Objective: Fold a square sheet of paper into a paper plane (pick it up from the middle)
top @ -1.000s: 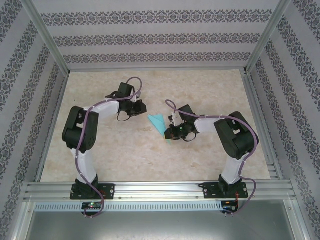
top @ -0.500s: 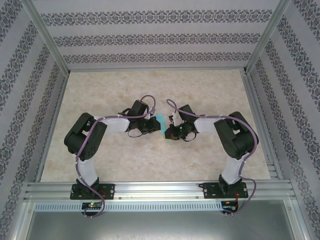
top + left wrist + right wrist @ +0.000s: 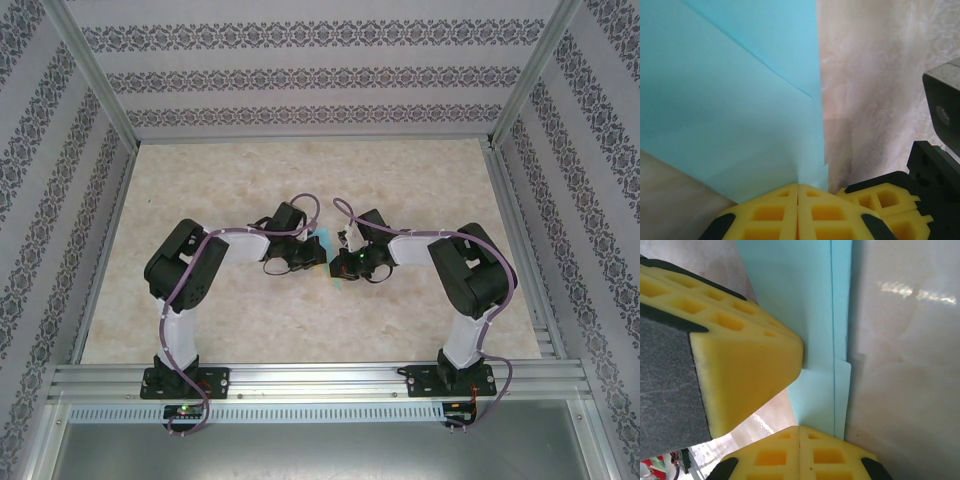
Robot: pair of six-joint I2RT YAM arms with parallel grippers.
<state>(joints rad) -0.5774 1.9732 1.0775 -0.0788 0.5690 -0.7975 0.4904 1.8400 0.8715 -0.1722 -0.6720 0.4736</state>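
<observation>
Both hands meet on the worktop (image 3: pixel 300 330). My left hand (image 3: pixel 798 192), closed tight, touches the creased square sheet of paper (image 3: pixel 730 100) lying flat between them. My right hand (image 3: pixel 799 432), also closed, touches its other edge, the left hand's fingers (image 3: pixel 740 365) crowding close beside.

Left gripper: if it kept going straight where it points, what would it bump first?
The left gripper would meet the turquoise paper straight away; its shut tips seem to pinch its edge.

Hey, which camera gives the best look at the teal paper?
Left wrist: the square sheet of paper spans much of the frame, creases visible. Right wrist shows a narrower strip; top external, a small sliver.
</observation>
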